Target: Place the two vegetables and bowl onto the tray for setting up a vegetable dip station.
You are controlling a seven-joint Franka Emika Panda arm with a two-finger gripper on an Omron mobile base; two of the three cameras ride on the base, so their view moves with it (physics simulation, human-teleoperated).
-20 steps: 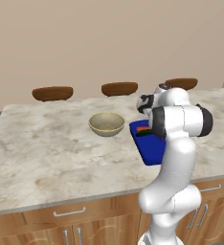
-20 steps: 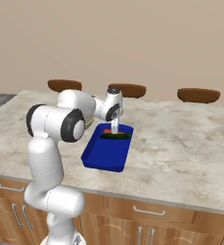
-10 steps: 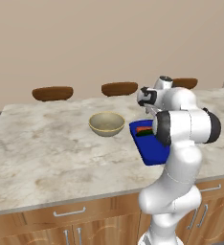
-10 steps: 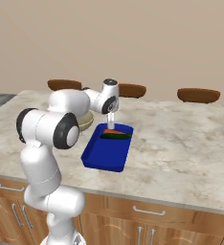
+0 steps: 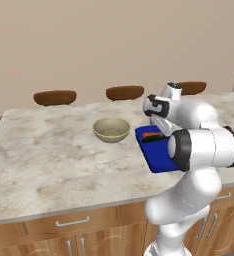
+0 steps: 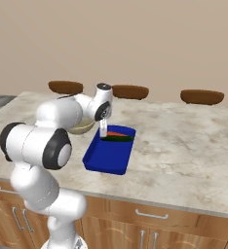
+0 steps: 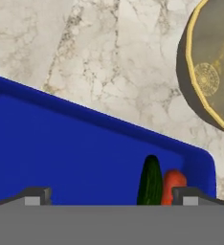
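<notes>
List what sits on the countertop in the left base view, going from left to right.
Round beige-tan bowl → shallow deep-blue rectangular tray, which holds the small orange-red carrot and the dark green elongated vegetable at its far end.

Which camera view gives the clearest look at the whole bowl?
The left base view: the bowl stands whole and unblocked on the counter, beside the tray. The right base view has the arm covering most of it; the hand view cuts it off at the frame edge.
</notes>
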